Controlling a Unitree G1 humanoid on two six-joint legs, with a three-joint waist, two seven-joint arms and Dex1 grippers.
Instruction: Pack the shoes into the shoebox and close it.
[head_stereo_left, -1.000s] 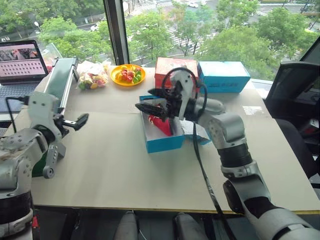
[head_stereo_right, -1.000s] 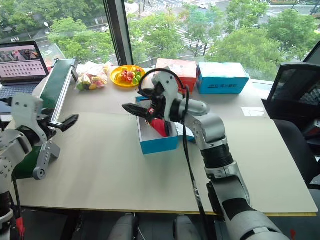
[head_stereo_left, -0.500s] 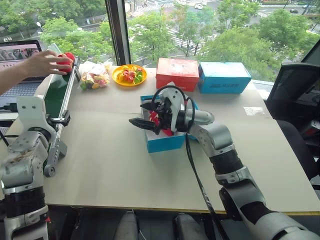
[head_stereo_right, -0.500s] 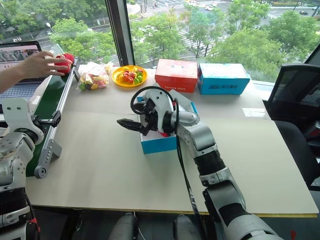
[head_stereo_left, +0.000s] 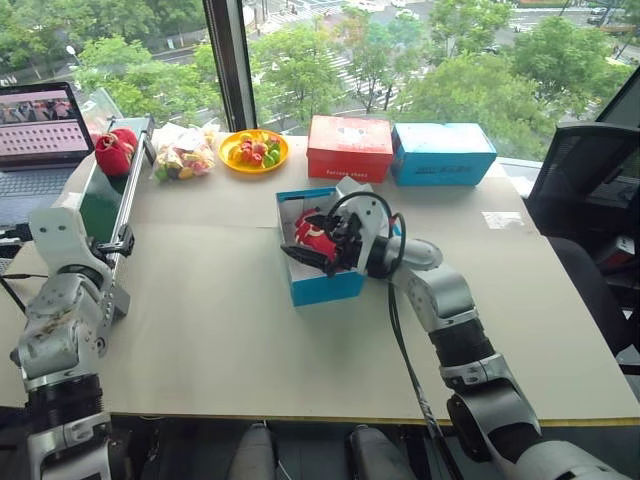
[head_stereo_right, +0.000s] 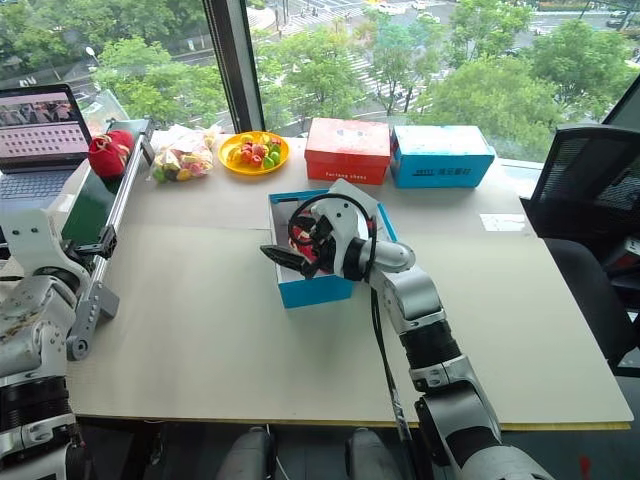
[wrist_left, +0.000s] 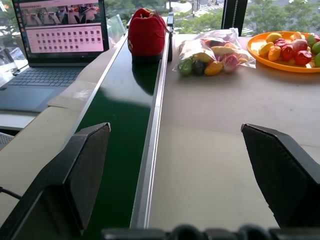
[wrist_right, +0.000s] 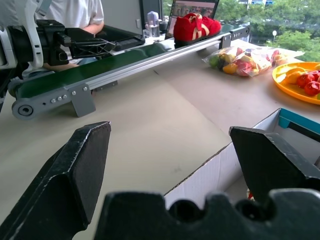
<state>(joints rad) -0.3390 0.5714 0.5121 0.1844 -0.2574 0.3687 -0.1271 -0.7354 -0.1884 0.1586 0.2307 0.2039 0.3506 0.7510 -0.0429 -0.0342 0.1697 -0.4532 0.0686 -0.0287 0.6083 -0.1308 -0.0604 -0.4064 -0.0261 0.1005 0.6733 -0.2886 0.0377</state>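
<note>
— What is sitting where on the table (head_stereo_left: 250, 340)?

— The shoebox (head_stereo_left: 322, 285) is lying mid-table with one shoe (head_stereo_left: 316, 236) inside it. Along the far edge, the plate of fruit (head_stereo_left: 254, 150) is sitting left of two closed boxes (head_stereo_left: 400, 150), and a bag (head_stereo_left: 180, 160) is lying left of the plate.

— And the other shoe?

— The second shoe (wrist_left: 146, 35) is resting at the far end of the conveyor (wrist_left: 120, 115) running along the left edge, with the laptop (head_stereo_left: 38, 125) beyond it to the left.

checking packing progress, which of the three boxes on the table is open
The bright blue shoebox at the table's middle is open, with a red shoe inside. The red box and the other blue box by the window are closed.
</note>
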